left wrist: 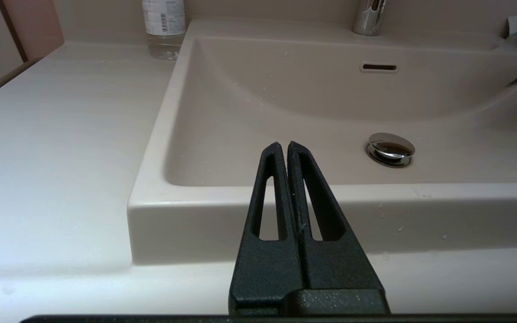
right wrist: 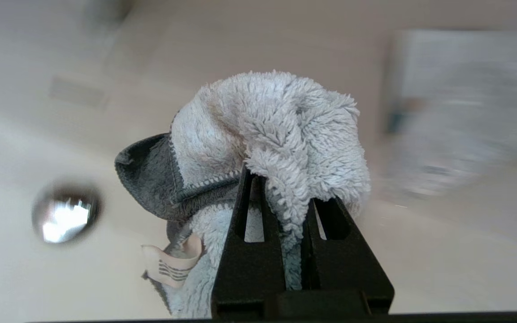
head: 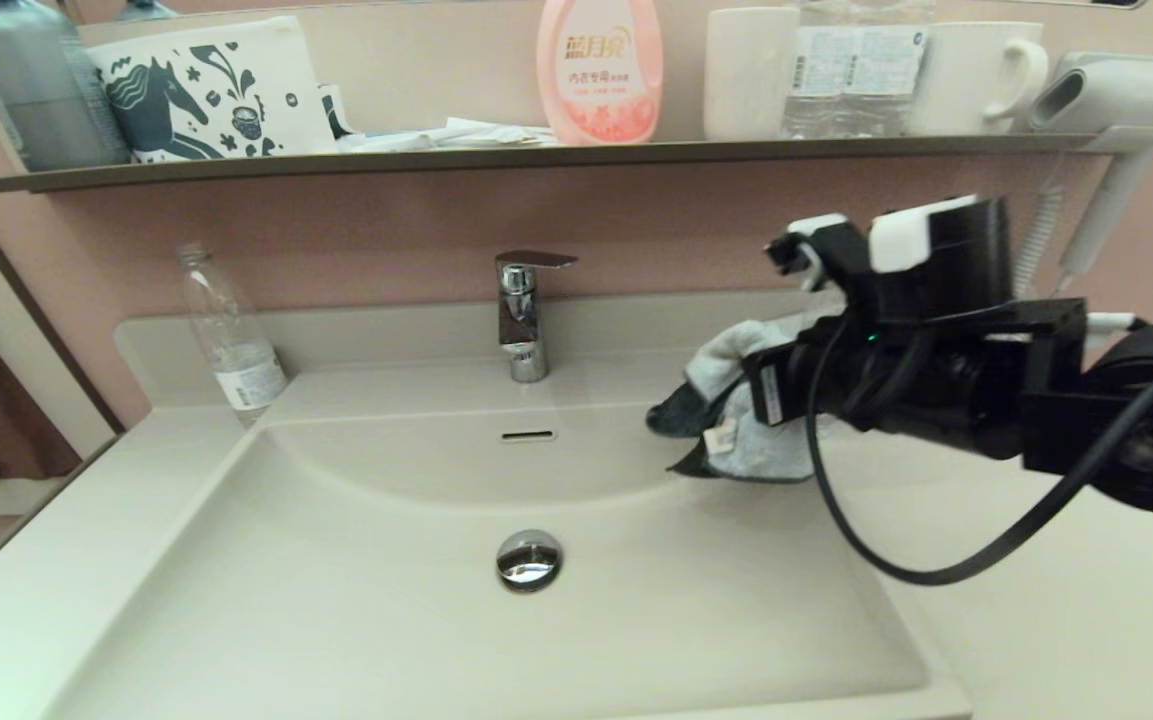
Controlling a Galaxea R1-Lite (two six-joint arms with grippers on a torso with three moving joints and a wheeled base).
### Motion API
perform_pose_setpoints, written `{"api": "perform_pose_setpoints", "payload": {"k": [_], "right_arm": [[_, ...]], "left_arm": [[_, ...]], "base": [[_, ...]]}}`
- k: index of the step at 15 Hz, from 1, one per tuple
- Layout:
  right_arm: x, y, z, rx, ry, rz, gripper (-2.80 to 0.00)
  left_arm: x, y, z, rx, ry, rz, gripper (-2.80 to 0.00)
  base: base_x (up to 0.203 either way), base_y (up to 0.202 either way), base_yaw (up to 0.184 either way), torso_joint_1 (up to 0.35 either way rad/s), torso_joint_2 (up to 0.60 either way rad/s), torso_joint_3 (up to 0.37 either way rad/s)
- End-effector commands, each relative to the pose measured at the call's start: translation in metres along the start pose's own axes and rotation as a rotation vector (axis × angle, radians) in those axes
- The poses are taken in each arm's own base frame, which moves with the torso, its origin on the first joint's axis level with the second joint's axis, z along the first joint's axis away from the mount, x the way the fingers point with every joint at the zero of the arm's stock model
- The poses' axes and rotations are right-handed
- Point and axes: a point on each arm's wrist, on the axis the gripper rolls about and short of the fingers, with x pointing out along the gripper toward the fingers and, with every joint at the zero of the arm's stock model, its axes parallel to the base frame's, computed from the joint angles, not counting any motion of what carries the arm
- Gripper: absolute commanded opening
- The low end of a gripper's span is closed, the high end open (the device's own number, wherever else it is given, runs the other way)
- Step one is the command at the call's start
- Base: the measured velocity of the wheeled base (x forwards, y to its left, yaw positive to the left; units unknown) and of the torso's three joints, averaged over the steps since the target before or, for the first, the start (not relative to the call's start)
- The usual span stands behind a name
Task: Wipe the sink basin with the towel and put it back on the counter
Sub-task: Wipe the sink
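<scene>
Two grippers were mine to watch, and only one was busy. My right gripper (right wrist: 285,197) was pinching the towel (head: 736,410), a thick fold of the pale fleecy face squeezed between its black fingers (right wrist: 249,251), with the dark grey face, the grey edging and the small striped tag (right wrist: 168,267) hanging below. From the head view I saw the bundle held in the air over the far right corner of the sink basin (head: 336,620), near where the curved back wall meets the counter (head: 1086,620); I could not tell whether any hanging part touched the surface. The chrome drain plug (head: 529,559) sat in the basin floor, left of and nearer than the towel, and the slot overflow hole (head: 528,435) showed in the back wall below the chrome tap (head: 524,315). My left gripper (left wrist: 284,146) sat low in front of the basin's near rim, fingers pressed together with nothing between them, pointing across the basin. A clear plastic bottle (head: 231,335) stood on the counter at the far left corner. On the wall shelf (head: 536,155) stood a pink bottle (head: 600,68), a white tumbler (head: 749,70) and a white mug (head: 976,75), with a hair dryer (head: 1116,100) at the right end.
</scene>
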Motion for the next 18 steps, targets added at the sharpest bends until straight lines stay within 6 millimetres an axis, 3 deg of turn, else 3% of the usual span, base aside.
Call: {"api": "perform_pose_setpoints", "payload": {"k": [1,5,9,10,13,18], "right_arm": [[-0.038,-0.026,0.026,0.101,-0.108,-0.056,-2.8],[-0.097,-0.079,0.032,0.188,-0.015,-0.246,-2.8],[-0.118,-0.132,0.017,0.254,0.107,-0.497,-2.8],[-0.119,-0.141,0.005,0.267,0.174,-0.537,-2.8],[-0.109,-0.142,-0.036,0.272,0.346,-0.549,-2.8],[-0.055,-0.141,-0.078,0.434,0.524,-0.582,-2.8]], "left_arm": [[0.0,0.0,0.0,-0.001,-0.001,0.0,-2.8],[0.0,0.0,0.0,-0.001,-0.001,0.0,-2.8],[0.0,0.0,0.0,-0.001,-0.001,0.0,-2.8],[0.0,0.0,0.0,-0.001,-0.001,0.0,-2.8],[0.0,0.0,0.0,-0.001,-0.001,0.0,-2.8],[0.0,0.0,0.0,-0.001,-0.001,0.0,-2.8]], "base": [[0.0,0.0,0.0,0.0,0.0,0.0],[0.0,0.0,0.0,0.0,0.0,0.0],[0.0,0.0,0.0,0.0,0.0,0.0],[0.0,0.0,0.0,0.0,0.0,0.0],[0.0,0.0,0.0,0.0,0.0,0.0],[0.0,0.0,0.0,0.0,0.0,0.0]]}}
